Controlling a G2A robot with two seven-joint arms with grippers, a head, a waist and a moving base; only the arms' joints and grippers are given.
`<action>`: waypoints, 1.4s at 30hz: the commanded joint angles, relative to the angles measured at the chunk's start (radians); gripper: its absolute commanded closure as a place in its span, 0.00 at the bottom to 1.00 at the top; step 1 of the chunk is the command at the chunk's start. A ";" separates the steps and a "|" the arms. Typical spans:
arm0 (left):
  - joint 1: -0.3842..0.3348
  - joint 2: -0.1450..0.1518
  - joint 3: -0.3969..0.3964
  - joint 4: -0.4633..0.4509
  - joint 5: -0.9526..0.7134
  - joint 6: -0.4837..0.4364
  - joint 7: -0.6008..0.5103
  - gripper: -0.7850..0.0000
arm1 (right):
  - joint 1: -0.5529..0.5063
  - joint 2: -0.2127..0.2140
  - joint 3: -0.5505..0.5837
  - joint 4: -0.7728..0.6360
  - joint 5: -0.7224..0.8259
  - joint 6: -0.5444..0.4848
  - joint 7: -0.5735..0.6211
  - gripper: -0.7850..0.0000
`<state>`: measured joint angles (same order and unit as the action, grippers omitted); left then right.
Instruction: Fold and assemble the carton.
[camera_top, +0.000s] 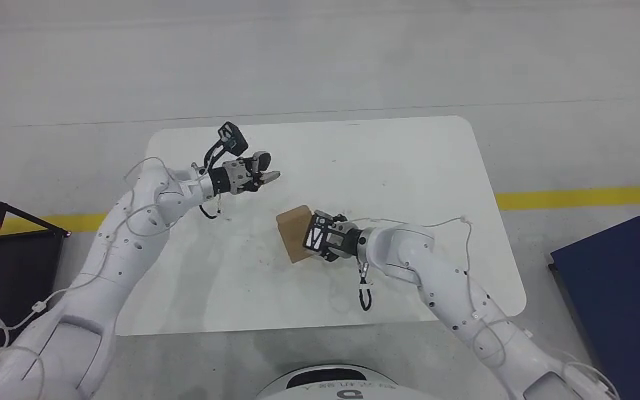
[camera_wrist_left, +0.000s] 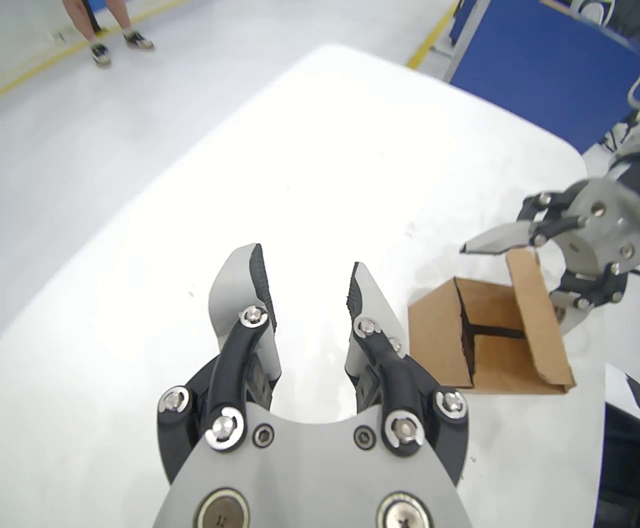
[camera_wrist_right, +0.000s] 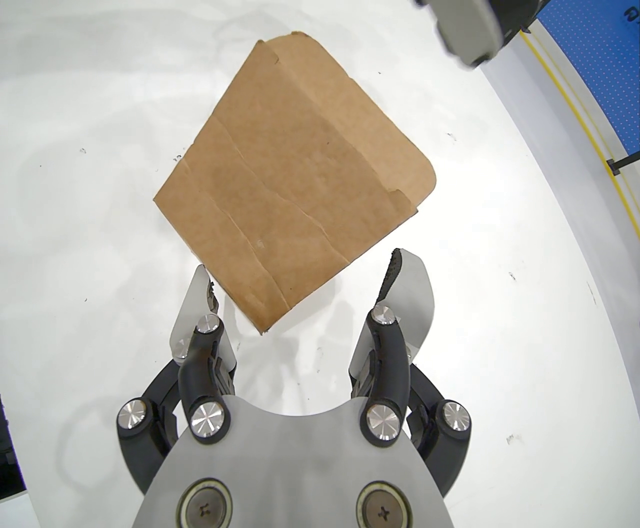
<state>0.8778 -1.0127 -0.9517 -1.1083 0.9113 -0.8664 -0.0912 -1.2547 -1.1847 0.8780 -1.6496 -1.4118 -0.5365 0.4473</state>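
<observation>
Brown carton (camera_top: 294, 232) mid-frame, one end open, right gripper (camera_top: 314, 238) spread astride its corner, left gripper (camera_top: 272, 177) spread, upper left, table (camera_top: 420, 170) edges well away

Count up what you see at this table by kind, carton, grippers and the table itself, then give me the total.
Carton: 1, the brown carton, partly folded with a flap standing up
Grippers: 2, the left gripper and the right gripper, fingers apart on both
Table: 1, the white table
Total: 4
</observation>
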 joint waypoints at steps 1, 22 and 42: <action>0.013 0.008 -0.022 -0.042 0.015 -0.032 0.018 0.52 | -0.004 0.001 0.004 0.001 0.002 0.005 -0.002 0.20; -0.021 -0.006 0.139 -0.072 -0.050 -0.146 -0.104 0.53 | -0.066 0.010 0.031 -0.040 -0.003 0.035 -0.026 0.21; -0.038 0.038 0.211 -0.105 -0.028 -0.146 -0.092 0.50 | -0.056 -0.001 0.030 -0.010 0.009 0.126 -0.079 0.30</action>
<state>0.8407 -0.9764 -0.7429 -1.2163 0.8796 -1.0123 -0.1855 -1.3127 -1.1841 0.9101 -1.6645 -1.4014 -0.4171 0.3704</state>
